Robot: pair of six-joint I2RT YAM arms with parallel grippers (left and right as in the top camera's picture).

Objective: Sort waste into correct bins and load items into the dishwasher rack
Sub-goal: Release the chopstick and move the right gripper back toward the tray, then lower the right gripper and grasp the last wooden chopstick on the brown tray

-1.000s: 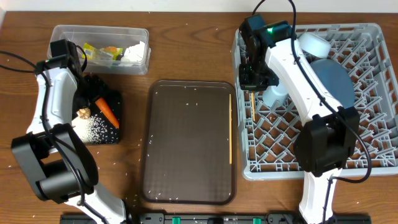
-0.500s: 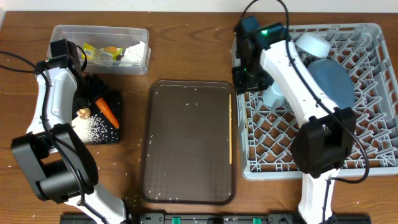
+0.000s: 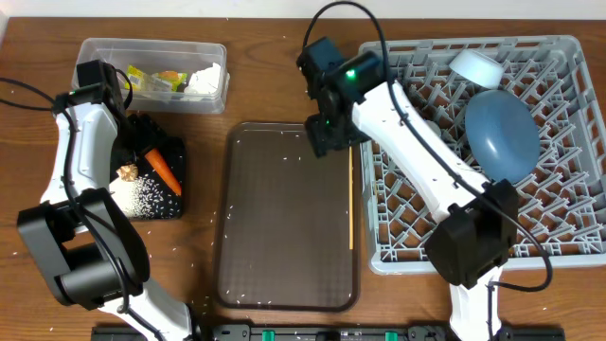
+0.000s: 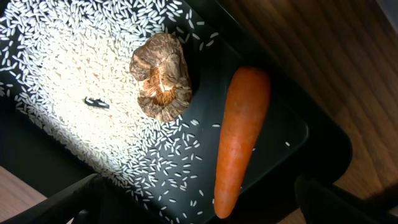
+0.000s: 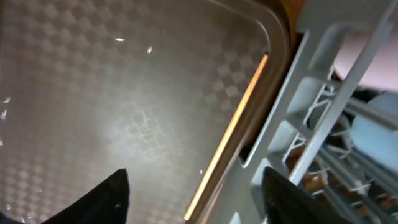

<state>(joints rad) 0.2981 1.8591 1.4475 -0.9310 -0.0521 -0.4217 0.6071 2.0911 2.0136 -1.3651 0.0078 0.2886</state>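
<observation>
The right gripper (image 3: 327,139), jaws apart and empty, is seen above the far right corner of the dark brown rectangular serving tray (image 3: 284,227), where a thin wooden chopstick (image 3: 351,199) lies along the right rim, beside the grey plastic dishwasher rack (image 3: 426,213). Rack loading is judged in hand; a descent and pinch on the stick are called for next. The left gripper (image 3: 140,133) is held with jaws wide over the shallow black tray (image 3: 173,147).
</observation>
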